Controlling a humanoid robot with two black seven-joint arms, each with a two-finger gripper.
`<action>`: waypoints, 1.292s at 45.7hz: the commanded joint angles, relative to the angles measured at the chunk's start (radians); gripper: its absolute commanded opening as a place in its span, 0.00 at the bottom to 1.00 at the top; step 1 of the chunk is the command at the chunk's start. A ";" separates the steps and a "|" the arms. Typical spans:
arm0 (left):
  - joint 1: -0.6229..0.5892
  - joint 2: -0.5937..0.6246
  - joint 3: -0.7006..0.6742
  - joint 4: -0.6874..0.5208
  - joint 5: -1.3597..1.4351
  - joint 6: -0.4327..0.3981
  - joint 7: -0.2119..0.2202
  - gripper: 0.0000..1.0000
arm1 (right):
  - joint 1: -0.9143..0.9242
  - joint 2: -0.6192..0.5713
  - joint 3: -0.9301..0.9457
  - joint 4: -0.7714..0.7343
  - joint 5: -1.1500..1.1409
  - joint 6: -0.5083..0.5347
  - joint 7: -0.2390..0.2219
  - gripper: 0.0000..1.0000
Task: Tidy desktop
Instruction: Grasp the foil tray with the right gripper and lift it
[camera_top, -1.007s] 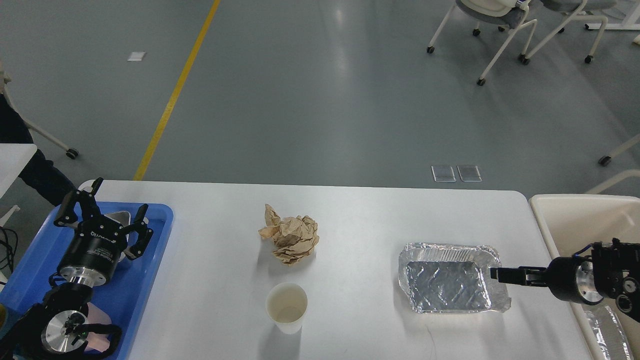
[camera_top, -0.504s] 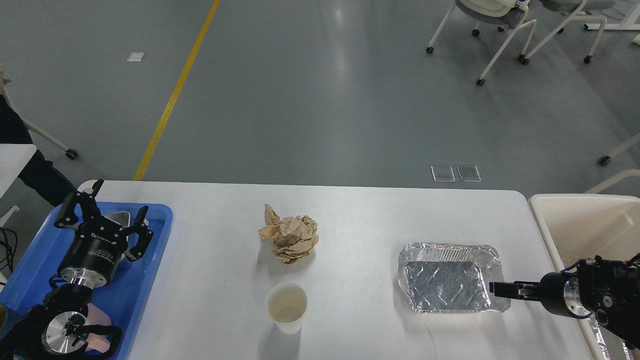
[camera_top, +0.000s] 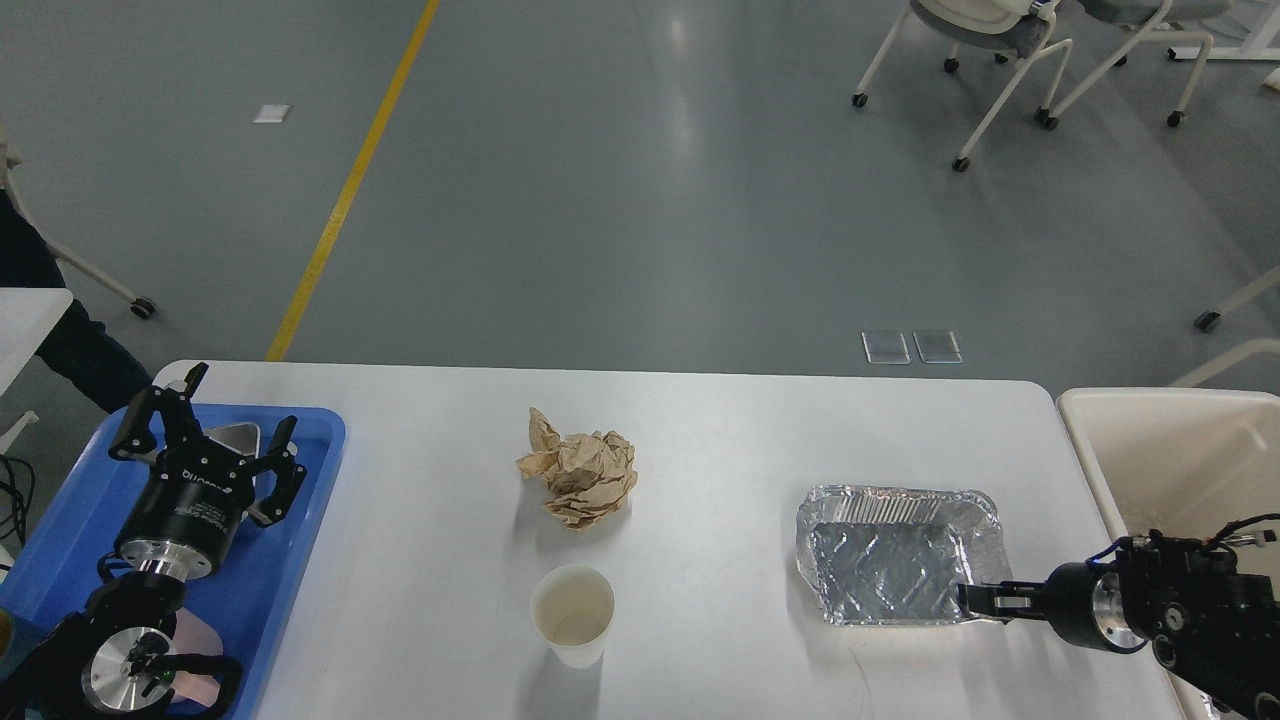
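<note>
head view: you are looking forward and down at a wide white tabletop (camera_top: 720, 450) with rounded corners, which fills the lower half of the picture, with grey floor beyond its far edge. near the middle of the tabletop lies a crumpled ball of brown paper (camera_top: 580, 476). just in front of it, nearer to you, an empty cream paper cup (camera_top: 572, 613) stands upright, apart from the paper. to the right sits a shallow foil tray (camera_top: 895, 552), open side up.

your right arm comes in from the lower right edge. your right claw (camera_top: 985, 599) points left at the tray's near right corner; its two fingers sit close together at the tray's rim, but you cannot tell whether they are pinching the foil or only touching it. behind that arm a cream-white bin (camera_top: 1160, 440) stands just past the right end of the tabletop.

at the left end, a blue plastic tray (camera_top: 60, 540) rests on the tabletop's corner. your left arm rises over it, and your left claw (camera_top: 205, 440) is spread wide, holding nothing, above a small metal object in the tray that is partly hidden

on the floor beyond, a yellow line (camera_top: 350, 190) runs away from you, and white chairs on castors (camera_top: 1010, 60) stand at the upper right
</note>
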 joint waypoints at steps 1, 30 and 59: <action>-0.001 -0.001 0.001 0.004 0.000 0.000 0.000 0.97 | 0.014 -0.003 -0.002 0.011 0.000 0.002 0.011 0.00; -0.010 0.000 0.001 0.020 0.000 0.003 0.001 0.97 | 0.212 -0.415 0.012 0.310 0.192 0.121 0.090 0.00; -0.011 0.028 0.061 0.018 0.009 0.026 0.003 0.97 | 0.453 -0.143 0.000 0.165 0.439 0.394 -0.302 0.00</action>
